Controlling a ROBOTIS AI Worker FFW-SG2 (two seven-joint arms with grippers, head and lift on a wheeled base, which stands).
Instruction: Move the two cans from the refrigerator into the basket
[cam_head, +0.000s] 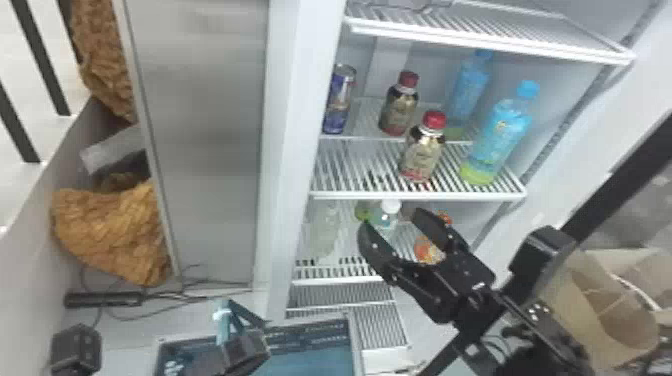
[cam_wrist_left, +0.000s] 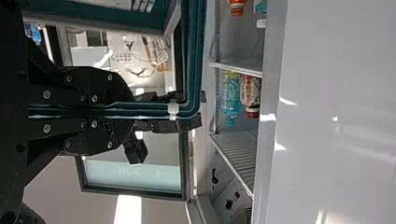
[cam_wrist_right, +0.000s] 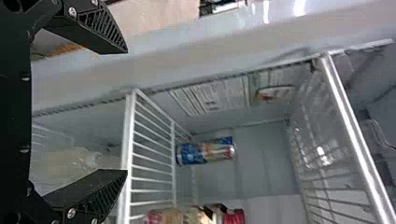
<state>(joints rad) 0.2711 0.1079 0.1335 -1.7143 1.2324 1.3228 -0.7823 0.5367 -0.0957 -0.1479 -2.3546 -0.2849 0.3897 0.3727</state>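
One blue can (cam_head: 340, 100) stands up on the middle shelf (cam_head: 360, 175) of the fridge, near the side wall on the left in the head view. The right gripper (cam_head: 392, 220) is in front of the fridge, lower than that can. Its fingers (cam_wrist_right: 100, 30) are spread wide with nothing in their grip. The left gripper (cam_head: 244, 350) is low down by the basket (cam_head: 310, 357), and its fingers are squeezed on the blue-green handle (cam_wrist_left: 140, 110). I cannot tell what is in the basket.

Not much is close to the can. A small bottle with a red lid (cam_head: 400, 107) is beside it, a bit apart. Another red-lid bottle (cam_head: 422, 150) is nearer the front, and two tall blue bottles (cam_head: 500, 140) (cam_head: 470, 87) stand on the other side of the red-lid ones. The white front edge of the shelf sticks out between the gripper and the can, and a top rack (cam_head: 490, 40) hangs over them all. On the shelf below is a bottle with a white cap (cam_head: 391, 207) and something orange (cam_head: 427, 250), partly behind the right gripper. A cardboard box (cam_head: 600, 310) sits out to the right.
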